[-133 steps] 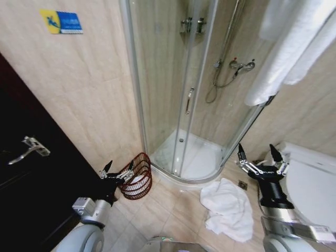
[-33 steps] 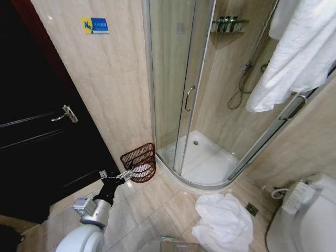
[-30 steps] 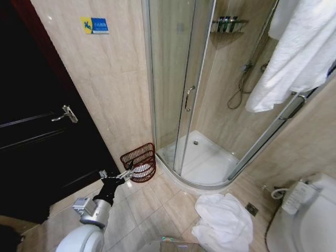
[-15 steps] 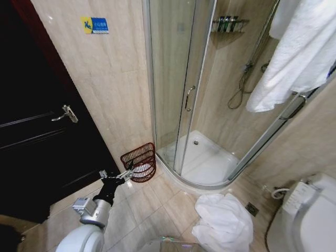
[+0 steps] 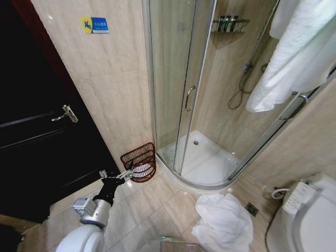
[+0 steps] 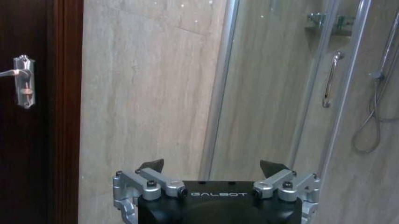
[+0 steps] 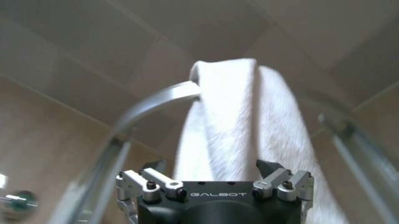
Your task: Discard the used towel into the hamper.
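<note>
A crumpled white towel point(image 5: 223, 220) lies on the tiled floor in front of the shower. A second white towel point(image 5: 294, 58) hangs over the shower rail at the upper right. The reddish-brown wire hamper point(image 5: 137, 156) stands against the wall beside the shower, with something white inside it. My left gripper point(image 5: 115, 175) hovers open and empty just short of the hamper's rim. In its wrist view the left gripper point(image 6: 212, 165) faces the wall and the glass door. My right gripper point(image 7: 210, 165) is open and empty, pointing up at the hanging towel point(image 7: 231, 121) on the rail.
A dark door point(image 5: 31, 142) with a metal handle point(image 5: 67, 114) is at the left. The curved glass shower enclosure point(image 5: 173, 79) and its white tray point(image 5: 207, 157) fill the middle. A white toilet point(image 5: 310, 220) stands at the lower right, close to the floor towel.
Since 4.4 s ago the camera has pulled back. The right gripper has lifted from its low place beside the floor towel. Only the right gripper has moved over the last second.
</note>
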Robot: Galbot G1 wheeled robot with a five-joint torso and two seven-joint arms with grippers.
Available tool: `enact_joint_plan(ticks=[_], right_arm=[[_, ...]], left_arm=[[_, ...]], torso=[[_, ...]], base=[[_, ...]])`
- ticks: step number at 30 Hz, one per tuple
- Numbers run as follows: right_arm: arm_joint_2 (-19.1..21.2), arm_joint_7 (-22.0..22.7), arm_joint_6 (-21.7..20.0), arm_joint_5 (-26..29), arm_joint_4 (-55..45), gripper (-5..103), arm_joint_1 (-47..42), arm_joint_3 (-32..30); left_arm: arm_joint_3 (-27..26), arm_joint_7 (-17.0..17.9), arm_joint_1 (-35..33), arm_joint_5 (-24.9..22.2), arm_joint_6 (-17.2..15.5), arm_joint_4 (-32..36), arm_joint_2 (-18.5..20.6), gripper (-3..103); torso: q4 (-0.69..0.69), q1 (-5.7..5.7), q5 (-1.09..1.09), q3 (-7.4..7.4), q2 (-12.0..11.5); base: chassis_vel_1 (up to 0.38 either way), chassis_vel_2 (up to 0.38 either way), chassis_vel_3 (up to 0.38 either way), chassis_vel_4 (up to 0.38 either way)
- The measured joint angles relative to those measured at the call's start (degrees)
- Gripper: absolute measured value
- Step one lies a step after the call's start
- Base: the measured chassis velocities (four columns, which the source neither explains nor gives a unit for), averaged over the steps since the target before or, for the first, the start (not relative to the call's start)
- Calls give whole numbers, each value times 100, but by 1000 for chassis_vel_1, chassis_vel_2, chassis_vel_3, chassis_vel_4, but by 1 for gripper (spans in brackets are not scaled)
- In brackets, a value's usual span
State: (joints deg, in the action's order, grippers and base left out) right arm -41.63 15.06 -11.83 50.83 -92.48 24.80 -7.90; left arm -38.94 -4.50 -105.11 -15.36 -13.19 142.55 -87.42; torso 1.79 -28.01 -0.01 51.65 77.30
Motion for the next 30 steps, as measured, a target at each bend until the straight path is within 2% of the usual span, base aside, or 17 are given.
enact_joint_plan(ticks=[1, 3, 5, 7, 8, 10, 12, 13, 17, 19, 20, 23, 24, 27, 29, 30], right_arm=[[-54, 70, -61, -416, 239, 98, 268, 138], [-69, 93, -94, -570, 322, 98, 346, 168], [-89, 130, -181, -1101, 599, 97, 507, 246], [-89, 119, -192, -1147, 667, 98, 517, 269], [-88, 115, -208, -1104, 707, 99, 517, 290], [-141, 131, -298, -667, 814, 102, 526, 374], [-187, 128, -311, -584, 892, 102, 545, 407], [-254, 125, -356, -519, 973, 98, 573, 440], [-380, 130, -544, -231, 1130, 97, 613, 460], [-384, 134, -609, 17, 1142, 88, 534, 437], [-384, 134, -609, 17, 1142, 88, 534, 437], [-313, 90, -608, 51, 1034, 77, 404, 406], [-313, 90, -608, 51, 1034, 77, 404, 406], [-249, 40, -600, 69, 980, 65, 393, 410], [-238, 28, -600, 73, 977, 65, 403, 415], [-222, 7, -600, 75, 976, 57, 434, 431]], left_arm=[[0, 0, 0, 0, 0, 0, 0, 100], [0, 0, 0, 0, 0, 0, 0, 100], [0, 0, 0, 0, 0, 0, 0, 100], [0, 0, 0, 0, 0, 0, 0, 100], [0, 0, 0, 0, 0, 0, 0, 100], [0, 0, 0, 0, 0, 0, 0, 100], [0, 0, 1, 0, 0, 0, 0, 100], [0, 0, 0, 0, 0, 0, 0, 100], [0, 0, 0, 0, 0, 0, 0, 100], [0, 0, 0, 0, 0, 0, -1, 100], [0, 0, 0, 0, 0, 0, -1, 100], [0, 0, 0, 0, 0, 0, 0, 100], [0, 0, 0, 0, 0, 0, 0, 100], [0, 0, 0, 0, 0, 0, 0, 100], [0, 0, 0, 0, 0, 0, 0, 100], [0, 0, 0, 0, 0, 0, 0, 100]], torso=[[0, 0, 2, 0, 0], [0, 0, 3, 0, 0], [-1, 0, 1, 0, 0], [-1, 0, 3, 0, 0], [-1, 0, 4, 0, 0], [-1, 0, 4, 0, 0], [1, 0, 1, 0, 0], [2, 0, 1, 0, 0], [2, 0, -2, 0, 0], [2, 0, 1, 0, 0], [2, 0, 1, 0, 0], [0, 0, 3, 0, 0], [0, 0, 3, 0, 0], [0, 0, 2, 0, 0], [0, 0, 2, 0, 0], [0, -1, 1, 0, 0]], base=[[0, 0, 0, 0], [0, 0, 0, 0], [0, 0, 0, 0], [0, 0, 0, 0], [0, 0, 0, 0], [0, 0, 0, 0], [0, 0, 0, 0], [0, 0, 0, 0], [0, 0, 0, 0], [0, 0, 0, 0], [0, 0, 0, 0], [0, 0, 0, 0], [0, 0, 0, 0], [0, 0, 0, 0], [0, 0, 0, 0], [0, 0, 0, 0]])
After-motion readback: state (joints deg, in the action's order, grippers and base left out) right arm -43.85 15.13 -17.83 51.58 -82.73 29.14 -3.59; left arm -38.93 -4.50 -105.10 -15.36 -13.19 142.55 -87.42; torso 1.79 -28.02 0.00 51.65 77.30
